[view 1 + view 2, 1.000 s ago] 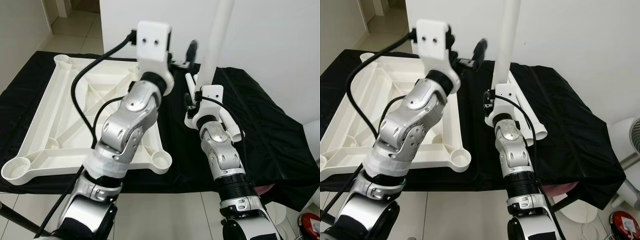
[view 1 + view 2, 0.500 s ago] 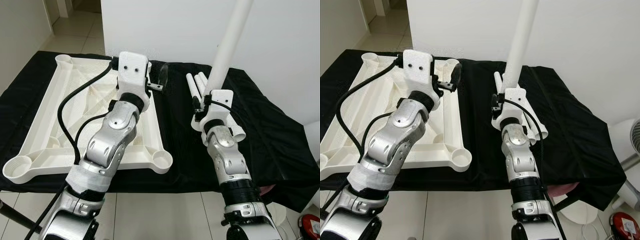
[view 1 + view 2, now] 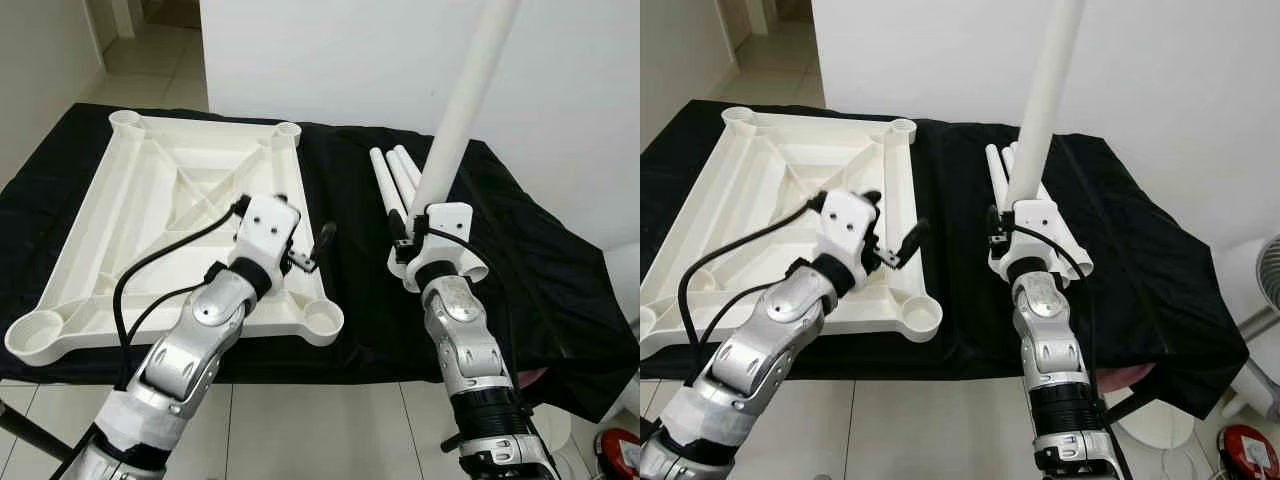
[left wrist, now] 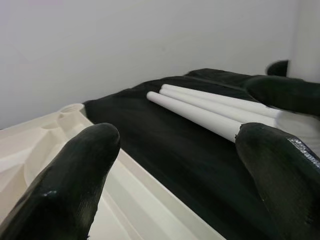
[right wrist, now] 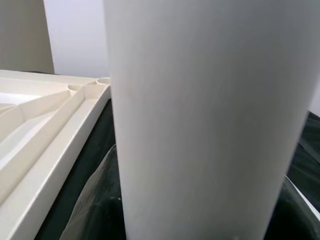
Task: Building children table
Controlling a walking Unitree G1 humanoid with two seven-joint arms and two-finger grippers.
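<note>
In the left eye view, a white tabletop [image 3: 150,230] lies upside down on a surface draped in black cloth [image 3: 560,280], its ribbed underside up and a round socket at each corner. The left gripper [image 3: 318,247] hovers over the tabletop's near right edge, close to the near right socket [image 3: 322,320], holding nothing. The right gripper [image 3: 432,222] pinches a long white leg [image 3: 465,105] near its lower end and holds it raised, leaning slightly to the right, above the cloth. More white legs [image 3: 392,178] lie side by side on the cloth just behind that gripper, right of the tabletop. In the right eye view the same layout shows, with a white wall [image 3: 1160,80] behind the surface and tiled floor [image 3: 940,430] in front of it. In the left wrist view, the two black fingers [image 4: 75,175] are spread wide apart with nothing between them, above the tabletop's rim and the black cloth, the lying legs beyond. In the right wrist view, the held leg stands very close to the camera, with the tabletop's rim beside it.
</note>
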